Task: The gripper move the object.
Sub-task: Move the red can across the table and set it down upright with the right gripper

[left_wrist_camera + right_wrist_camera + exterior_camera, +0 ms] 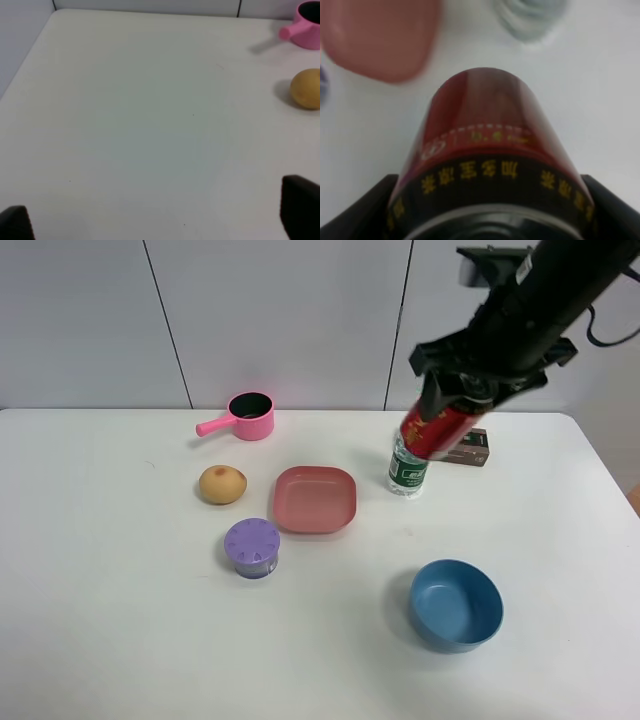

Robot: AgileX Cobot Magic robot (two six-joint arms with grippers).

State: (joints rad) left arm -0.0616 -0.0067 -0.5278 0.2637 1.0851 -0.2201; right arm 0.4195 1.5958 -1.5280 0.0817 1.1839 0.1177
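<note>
The red can [440, 430] with yellow markings hangs tilted in the air at the back right, held in my right gripper [462, 392], which is shut on it. It hangs in front of the clear green-labelled water bottle [407, 468]. In the right wrist view the can [487, 145] fills the frame, with the black fingers [362, 210] on both sides of it. My left gripper [160, 220] is open and empty high over bare white table [130, 125]; only its fingertips [300, 205] show. The left arm is not in the high view.
A pink plate [315, 498] lies mid-table, a purple ridged-lid container [252, 546] before it, a potato [222, 484] to its left, a pink saucepan [246, 417] at the back. A blue bowl [456, 605] stands front right. A dark box [470, 448] lies behind the bottle.
</note>
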